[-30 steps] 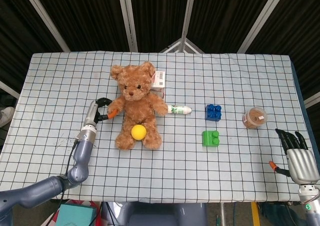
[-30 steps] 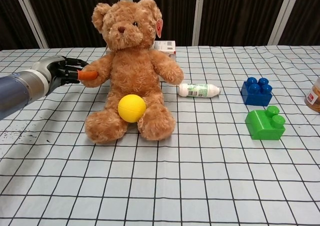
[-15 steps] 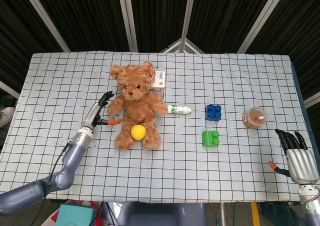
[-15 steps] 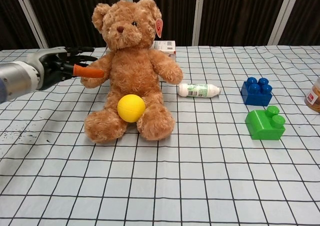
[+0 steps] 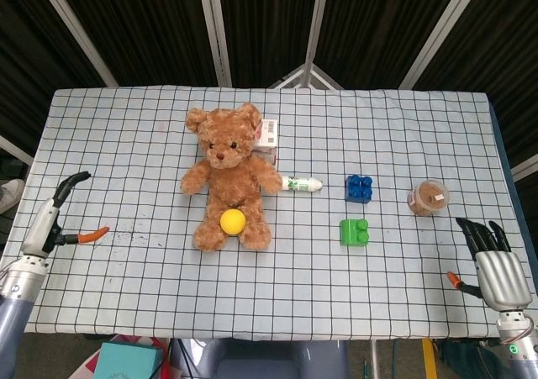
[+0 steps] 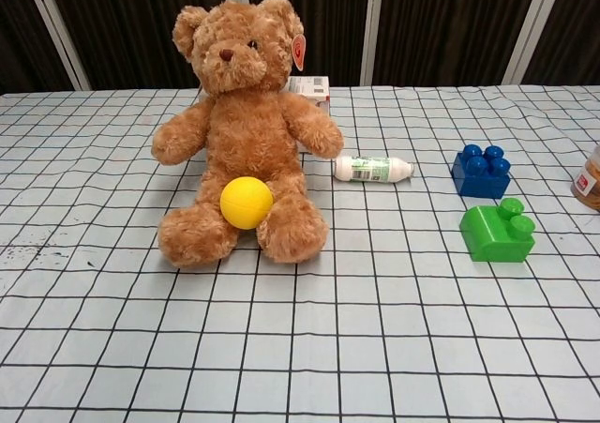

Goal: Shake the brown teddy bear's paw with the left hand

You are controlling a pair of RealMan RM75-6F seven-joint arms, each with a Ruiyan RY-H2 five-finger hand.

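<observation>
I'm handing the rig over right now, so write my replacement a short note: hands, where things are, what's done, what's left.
Left hand: open, holding nothing, pulled back to the table's left edge, well clear of the bear; a second ago it was gripping the bear's paw.
Right hand: open, idle at the right edge, unchanged.
Bear: sitting upright mid-table, yellow ball between its legs, the paw on the left hand's side free.
Done: paw gripped and let go, so the shake looks finished.
Left: probably nothing but parking the left arm; check the shake counted.
</observation>
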